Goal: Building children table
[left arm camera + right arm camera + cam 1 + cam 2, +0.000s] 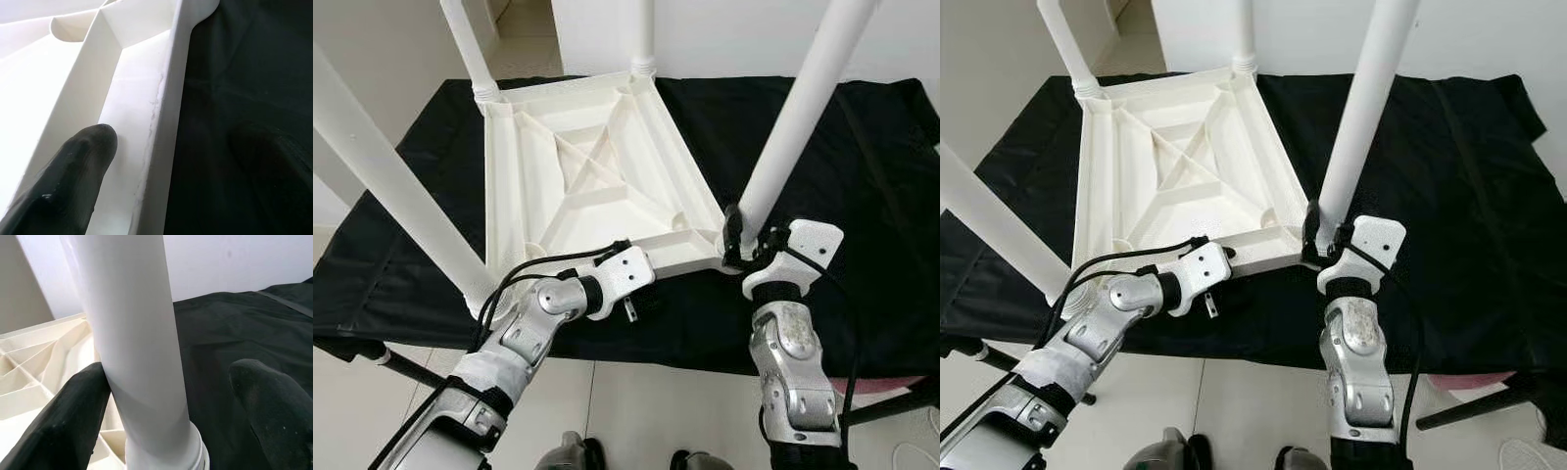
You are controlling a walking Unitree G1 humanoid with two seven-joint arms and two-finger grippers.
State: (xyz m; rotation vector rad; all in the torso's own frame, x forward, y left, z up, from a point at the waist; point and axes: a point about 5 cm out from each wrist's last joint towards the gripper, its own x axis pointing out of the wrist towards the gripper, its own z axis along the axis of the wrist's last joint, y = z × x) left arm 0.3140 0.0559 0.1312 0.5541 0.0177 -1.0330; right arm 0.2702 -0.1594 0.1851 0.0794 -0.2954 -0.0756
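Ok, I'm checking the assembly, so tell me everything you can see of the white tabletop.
The white plastic square tabletop lies upside down on the black cloth, its ribbed underside showing. Four white round legs stand up from its corners. The left gripper straddles its near rim, one finger inside. The right gripper has open jaws around the near right leg.

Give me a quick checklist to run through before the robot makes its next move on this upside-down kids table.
1. All four legs stand in the tabletop corners: ok.
2. Near right leg seated fully in its socket: cannot tell.
3. Right gripper straddles that leg: ok; one finger touches, the other stands apart, so it is open.
4. Left gripper straddles the tabletop's near rim, one finger inside: ok; firm clamp: cannot tell.
5. Tabletop lies flat on the black cloth: ok.
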